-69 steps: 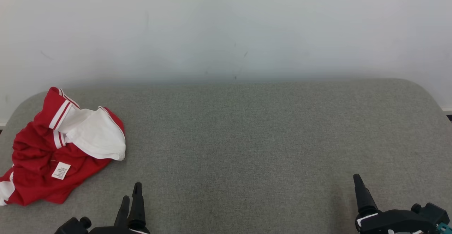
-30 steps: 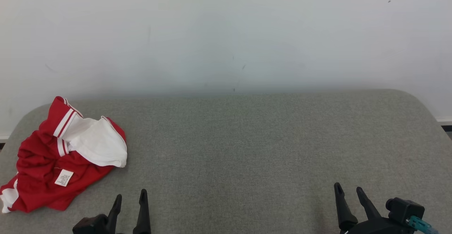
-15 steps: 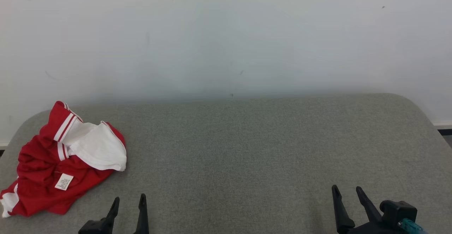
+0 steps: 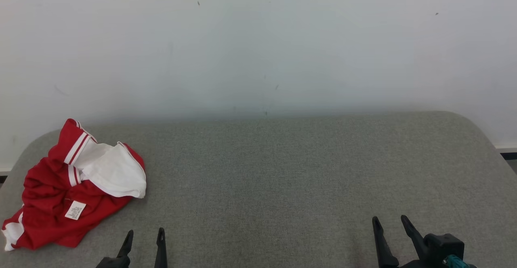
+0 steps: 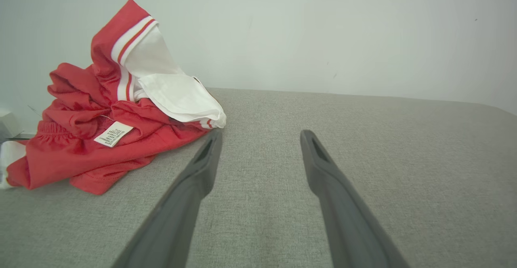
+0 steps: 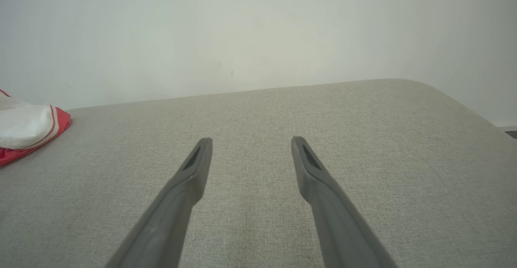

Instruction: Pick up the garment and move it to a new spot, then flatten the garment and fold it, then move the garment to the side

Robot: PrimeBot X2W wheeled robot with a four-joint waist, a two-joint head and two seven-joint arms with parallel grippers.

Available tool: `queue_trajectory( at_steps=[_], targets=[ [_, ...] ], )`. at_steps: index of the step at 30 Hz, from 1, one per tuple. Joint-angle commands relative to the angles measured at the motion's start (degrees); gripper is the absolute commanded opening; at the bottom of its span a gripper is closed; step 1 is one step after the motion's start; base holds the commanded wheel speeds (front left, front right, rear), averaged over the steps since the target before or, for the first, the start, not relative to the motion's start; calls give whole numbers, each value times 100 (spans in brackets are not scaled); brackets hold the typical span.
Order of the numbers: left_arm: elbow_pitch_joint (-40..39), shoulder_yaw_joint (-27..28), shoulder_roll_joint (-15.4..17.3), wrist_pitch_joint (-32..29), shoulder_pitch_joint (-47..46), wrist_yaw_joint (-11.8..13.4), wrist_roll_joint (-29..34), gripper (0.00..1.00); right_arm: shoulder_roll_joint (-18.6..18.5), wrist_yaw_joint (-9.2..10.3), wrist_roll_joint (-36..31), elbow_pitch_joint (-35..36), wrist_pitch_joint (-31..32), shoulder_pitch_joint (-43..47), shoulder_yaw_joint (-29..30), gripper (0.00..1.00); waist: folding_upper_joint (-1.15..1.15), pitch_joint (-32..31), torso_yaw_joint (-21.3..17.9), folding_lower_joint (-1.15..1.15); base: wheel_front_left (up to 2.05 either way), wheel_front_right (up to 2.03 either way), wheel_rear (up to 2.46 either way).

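The garment (image 4: 52,203) is a crumpled red piece with white panels, striped trim and a white care label, lying at the far left of the grey table (image 4: 282,171). In the left wrist view the garment (image 5: 72,146) sits ahead and to the left. My left gripper (image 4: 145,235) stands open low at the front, a little right of the garment, with nothing between its fingers (image 5: 202,167). At the front right my right gripper (image 4: 389,223) is open and empty as well. A corner of the garment (image 6: 24,132) shows at the left edge of the right wrist view.
A pale wall (image 4: 258,45) rises right behind the table's far edge. The grey cloth-covered top has rounded corners at the far left and far right (image 4: 476,130). A strip of dark floor (image 4: 509,151) shows past the right corner.
The head camera has tilted up, so the table and garment sit lower in the picture. Both grippers have sunk toward the bottom edge; the garment has not moved.
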State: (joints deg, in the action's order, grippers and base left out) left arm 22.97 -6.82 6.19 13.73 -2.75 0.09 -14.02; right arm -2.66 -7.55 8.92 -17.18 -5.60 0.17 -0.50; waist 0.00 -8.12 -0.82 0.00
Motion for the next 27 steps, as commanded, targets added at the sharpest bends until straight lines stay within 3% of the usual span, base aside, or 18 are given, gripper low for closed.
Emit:
queue_trajectory(
  at_steps=[1, 15, 27],
  targets=[
    [-5, 18, 3, 54, 37, 34, 77, 100, -31, 10, -113, 31, -43, 44, -23, 100, 0, -3, 0, 0, 0, 0, 0],
    [-99, 104, -6, 152, 129, 57, 620, 100, -32, 12, -658, 15, -225, 109, -157, 100, 0, -98, 1, 0, 0, 0, 0],
    [-64, 165, -15, 155, 130, -6, 639, 100, -30, 12, -647, -29, -253, 129, -188, 100, 0, -118, 10, 0, 0, 0, 0]
  ],
)
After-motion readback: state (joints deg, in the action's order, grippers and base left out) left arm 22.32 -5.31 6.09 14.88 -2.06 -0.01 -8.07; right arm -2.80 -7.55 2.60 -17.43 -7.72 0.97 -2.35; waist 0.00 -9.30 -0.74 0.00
